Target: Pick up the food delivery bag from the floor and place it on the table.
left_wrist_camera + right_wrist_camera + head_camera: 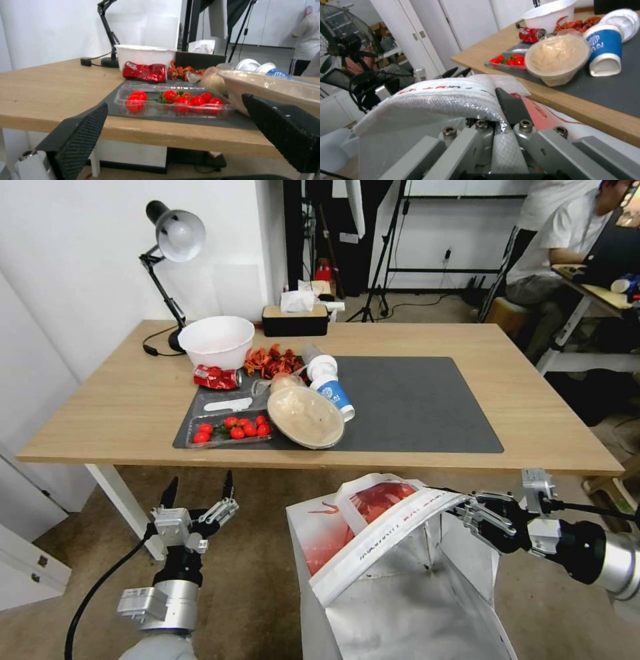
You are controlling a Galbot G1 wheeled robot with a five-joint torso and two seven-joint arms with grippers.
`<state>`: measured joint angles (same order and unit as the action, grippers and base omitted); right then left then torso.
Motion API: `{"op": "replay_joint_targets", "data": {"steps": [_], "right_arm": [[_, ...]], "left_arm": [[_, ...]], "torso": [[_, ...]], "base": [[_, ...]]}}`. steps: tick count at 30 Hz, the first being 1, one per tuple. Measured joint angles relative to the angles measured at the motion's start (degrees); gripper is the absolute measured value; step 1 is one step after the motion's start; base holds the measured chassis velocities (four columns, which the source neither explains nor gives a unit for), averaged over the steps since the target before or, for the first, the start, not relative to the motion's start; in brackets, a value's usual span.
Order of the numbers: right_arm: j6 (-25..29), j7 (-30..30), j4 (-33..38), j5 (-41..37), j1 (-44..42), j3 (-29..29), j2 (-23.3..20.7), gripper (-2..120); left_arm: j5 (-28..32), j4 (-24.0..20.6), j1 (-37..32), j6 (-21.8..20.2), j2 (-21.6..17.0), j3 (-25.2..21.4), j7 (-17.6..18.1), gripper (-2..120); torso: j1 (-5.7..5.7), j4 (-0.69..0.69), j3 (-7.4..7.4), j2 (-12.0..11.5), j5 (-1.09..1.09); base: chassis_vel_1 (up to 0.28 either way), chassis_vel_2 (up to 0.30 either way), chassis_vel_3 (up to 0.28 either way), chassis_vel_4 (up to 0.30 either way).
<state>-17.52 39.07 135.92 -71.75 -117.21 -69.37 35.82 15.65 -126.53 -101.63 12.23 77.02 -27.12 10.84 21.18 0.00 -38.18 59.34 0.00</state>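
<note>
Food delivery bag (373, 580) hanging in front of the table (120, 400), just short of its near edge, mouth open upward and rim about level with the tabletop. Held by one white strap handle (393, 537), probably so the boxy body hangs below the grip and can be lifted over the edge. Cannot tell whether the bottom is off the floor (253, 580).

Red and white outside, with red brush-stroke marks on the side facing the table. Shiny, creased silver foil inside. Red lettering along the white woven strap.

Right gripper (467, 507) at the bag's right upper corner, jaws clamped on the strap; in the right wrist view (501, 117), strap pinched between the gripper's two fingers.

Left gripper (200, 493) left of the bag, well apart from it, below the table's near edge, jaws spread wide and holding nothing; both black ribbed pads (81, 140) pointed level toward the table.

Beyond the bag, on the table's dark grey mat (427, 407), left half cluttered: tray of cherry tomatoes (230, 430), lidded bowl (305, 417), tipped blue cup (333, 395), crushed red can (215, 377). Right half of the mat bare, likely the easier landing spot.
</note>
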Motion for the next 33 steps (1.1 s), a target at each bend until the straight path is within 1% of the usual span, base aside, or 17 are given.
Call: {"op": "replay_joint_targets", "data": {"steps": [2, 5, 6, 9, 10, 14, 16, 18, 24, 27, 33], "right_arm": [[-0.02, 0.04, 0.4, -0.31, -0.66, -1.07, 0.06, 0], [-0.19, 0.13, 1.65, -2.94, -2.74, -6.06, 0.18, 0], [-0.19, 0.13, 1.65, -2.94, -2.74, -6.06, 0.18, 0], [-0.69, -0.01, 2.05, -6.79, -3.31, -10.61, -0.18, 0], [-0.69, -0.01, 2.05, -6.79, -3.31, -10.61, -0.18, 0], [-1.28, -0.14, 2.1, -11.27, -3.96, -16.54, -0.82, 0], [-1.34, -0.22, 2.02, -11.85, -3.97, -17.32, -0.93, 0], [-1.42, -0.48, 1.44, -13.52, -3.69, -20.0, -1.4, 0], [-1.47, -1.49, 0.45, -16.15, -2.7, -22.89, -2.47, 0], [-2.15, -3.29, -1.5, -19.22, 0.67, -24.2, -4.23, 0], [-2.2, -5.69, -4.17, -21.94, 3.35, -24.62, -6.1, 0]], "left_arm": [[0.03, 0.0, 0.01, 0.08, 0.0, 0.04, 0.0, 100], [0.04, -0.17, -0.01, 0.23, 0.01, 0.15, -0.05, 100], [0.04, -0.17, -0.01, 0.23, 0.01, 0.15, -0.05, 100], [0.01, -0.34, -0.09, 0.34, 0.01, 0.14, -0.06, 100], [0.01, -0.34, -0.09, 0.34, 0.01, 0.14, -0.06, 100], [-0.02, -0.6, -0.19, 0.49, -0.08, 0.02, -0.04, 100], [-0.02, -0.62, -0.2, 0.5, -0.1, -0.01, -0.03, 100], [-0.02, -0.63, -0.25, 0.53, -0.2, -0.06, 0.04, 100], [-0.04, -0.67, -0.27, 0.54, -0.25, -0.09, 0.12, 100], [-0.17, -0.69, -0.42, 0.56, -0.16, -0.1, 0.2, 100], [-0.22, -0.69, -0.46, 0.58, -0.17, -0.3, 0.23, 100]], "torso": [[-0.01, 0.0, 0.0, -0.01, 0.0], [-0.01, -0.01, 0.01, -0.03, 0.0], [-0.01, -0.01, 0.01, -0.03, 0.0], [-0.01, 0.0, 0.02, -0.04, 0.0], [-0.01, 0.0, 0.02, -0.04, 0.0], [-0.02, 0.0, 0.03, -0.05, 0.0], [-0.02, 0.0, 0.03, -0.05, 0.0], [-0.02, 0.0, 0.03, -0.06, 0.0], [-0.03, -0.01, 0.04, -0.07, 0.0], [-0.03, 0.0, 0.04, -0.08, 0.01], [-0.03, 0.01, 0.04, -0.09, 0.01]], "base": [[0.0, 0.0, 0.0, 0.0], [0.0, 0.0, 0.0, 0.0], [0.0, 0.0, 0.0, 0.0], [0.0, 0.0, 0.0, 0.0], [0.0, 0.0, 0.0, 0.0], [0.0, 0.0, 0.0, 0.0], [0.0, 0.0, 0.0, 0.0], [0.0, 0.0, 0.0, 0.0], [0.0, 0.0, 0.0, 0.0], [0.0, 0.0, 0.0, 0.0], [0.0, 0.0, 0.0, 0.0]]}}
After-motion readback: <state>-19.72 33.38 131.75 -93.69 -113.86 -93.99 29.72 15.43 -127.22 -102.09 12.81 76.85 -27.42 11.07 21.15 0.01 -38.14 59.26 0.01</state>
